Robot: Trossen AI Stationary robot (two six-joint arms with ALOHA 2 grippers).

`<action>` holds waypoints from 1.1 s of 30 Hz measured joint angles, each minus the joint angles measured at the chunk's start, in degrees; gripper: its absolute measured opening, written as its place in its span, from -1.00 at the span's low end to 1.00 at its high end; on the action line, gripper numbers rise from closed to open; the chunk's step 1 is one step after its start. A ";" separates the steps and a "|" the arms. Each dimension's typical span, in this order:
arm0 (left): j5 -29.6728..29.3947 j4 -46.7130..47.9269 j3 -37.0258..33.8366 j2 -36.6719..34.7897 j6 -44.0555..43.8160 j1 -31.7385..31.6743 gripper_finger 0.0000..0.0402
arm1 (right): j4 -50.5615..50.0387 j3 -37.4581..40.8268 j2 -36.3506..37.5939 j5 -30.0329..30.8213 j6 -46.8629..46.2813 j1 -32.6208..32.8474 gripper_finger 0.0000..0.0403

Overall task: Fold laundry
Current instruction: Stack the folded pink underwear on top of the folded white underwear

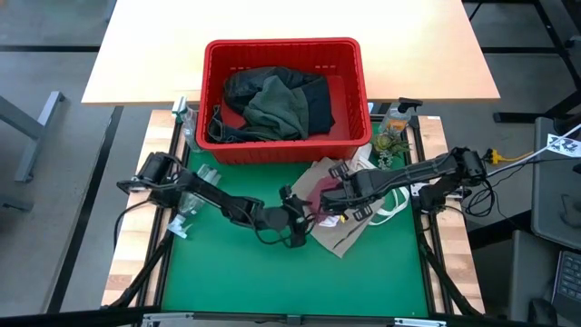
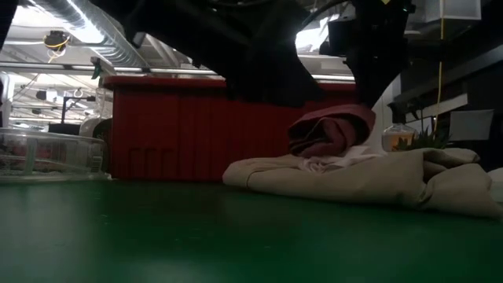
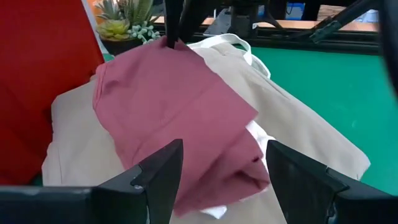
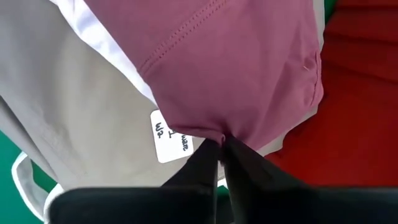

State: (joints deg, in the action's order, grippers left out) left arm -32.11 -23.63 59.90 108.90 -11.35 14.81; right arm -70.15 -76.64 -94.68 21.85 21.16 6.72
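High view: maroon piece [image 1: 320, 193] on tan top [image 1: 343, 225], just in front of basket [image 1: 283, 53]

Left wrist view: left gripper [image 3: 222, 163] wide, empty

Right wrist view: right gripper [image 4: 218, 146] pinching maroon edge; thin grip, may slip, dragging tan top

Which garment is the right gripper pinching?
The maroon piece: the right gripper pinches its edge. It lies on the tan top on the green mat; the other clothes sit in the red basket.
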 joint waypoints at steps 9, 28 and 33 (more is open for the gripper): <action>6.51 -1.04 0.00 0.04 -0.43 -3.17 0.12 | -0.30 0.00 0.01 0.54 0.08 0.00 -0.43; 6.83 -1.77 0.07 1.46 -0.74 -6.34 0.12 | 7.98 -0.21 -0.06 -8.99 -4.84 -1.95 -0.29; 7.74 -1.45 0.09 4.99 -2.08 -6.30 0.12 | 13.34 6.33 -0.08 -13.46 -4.89 -3.77 -0.29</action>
State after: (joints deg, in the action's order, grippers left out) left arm -24.36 -25.08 59.99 113.89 -13.44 8.51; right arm -56.81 -70.31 -94.76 8.38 16.27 2.95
